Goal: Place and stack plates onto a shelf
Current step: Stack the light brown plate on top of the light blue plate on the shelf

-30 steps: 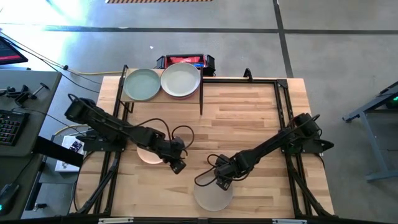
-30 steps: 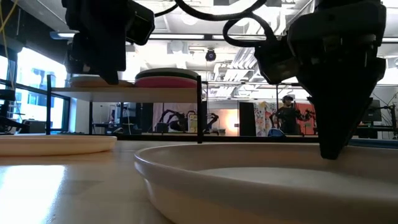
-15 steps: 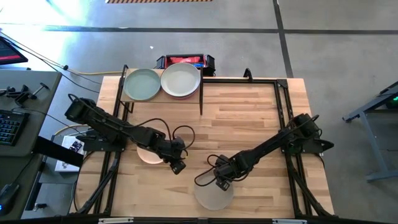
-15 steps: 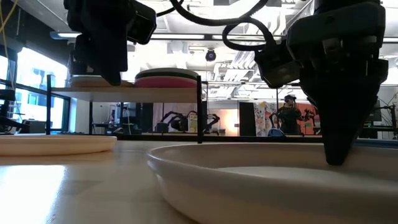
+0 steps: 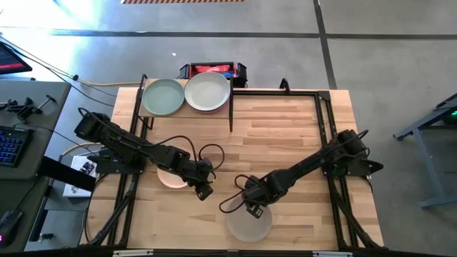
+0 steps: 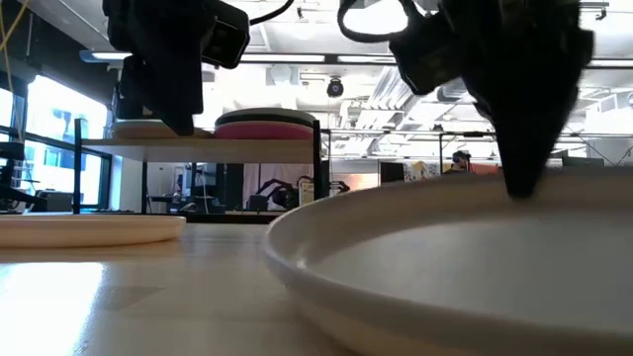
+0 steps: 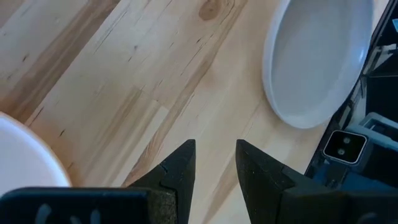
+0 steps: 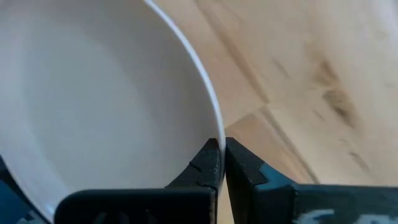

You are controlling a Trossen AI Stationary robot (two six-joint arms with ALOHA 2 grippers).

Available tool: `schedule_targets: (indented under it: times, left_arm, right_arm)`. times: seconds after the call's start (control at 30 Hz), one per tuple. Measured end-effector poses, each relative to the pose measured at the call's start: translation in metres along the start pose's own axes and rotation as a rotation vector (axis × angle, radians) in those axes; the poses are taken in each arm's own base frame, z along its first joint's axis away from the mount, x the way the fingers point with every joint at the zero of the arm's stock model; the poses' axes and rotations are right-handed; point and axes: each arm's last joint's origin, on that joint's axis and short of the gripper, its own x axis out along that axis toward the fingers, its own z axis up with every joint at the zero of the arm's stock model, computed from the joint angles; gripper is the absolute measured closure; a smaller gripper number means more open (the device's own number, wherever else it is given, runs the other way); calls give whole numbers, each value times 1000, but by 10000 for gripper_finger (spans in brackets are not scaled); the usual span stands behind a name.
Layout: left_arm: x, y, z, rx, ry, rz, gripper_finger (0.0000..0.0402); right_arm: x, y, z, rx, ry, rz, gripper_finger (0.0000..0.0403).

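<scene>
White plate point(image 5: 249, 224) rim pinched in my right pincer point(image 5: 255, 209).
My left pincer point(image 5: 203, 190), fingers slightly apart, hovers beside the peach plate point(image 5: 169, 178).

Several plates point(image 5: 186, 95) on shelf point(image 5: 230, 111).

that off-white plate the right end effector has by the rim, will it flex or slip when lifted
Probably stiff: the off-white plate keeps its round shape while pinched at one edge by the right end effector. It may tilt or slip, since only the thin rim is held and the surface looks smooth.
</scene>
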Motion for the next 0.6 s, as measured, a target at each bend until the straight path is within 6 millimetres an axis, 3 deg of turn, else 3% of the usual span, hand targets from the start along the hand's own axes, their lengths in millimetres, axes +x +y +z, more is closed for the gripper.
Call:
schedule_targets:
  times: [0.6]
  left_arm:
    - [-3,4,28,-67,-115,-86,298]
  right_arm:
    - [-66,-15,58,52,-14,-41,403]
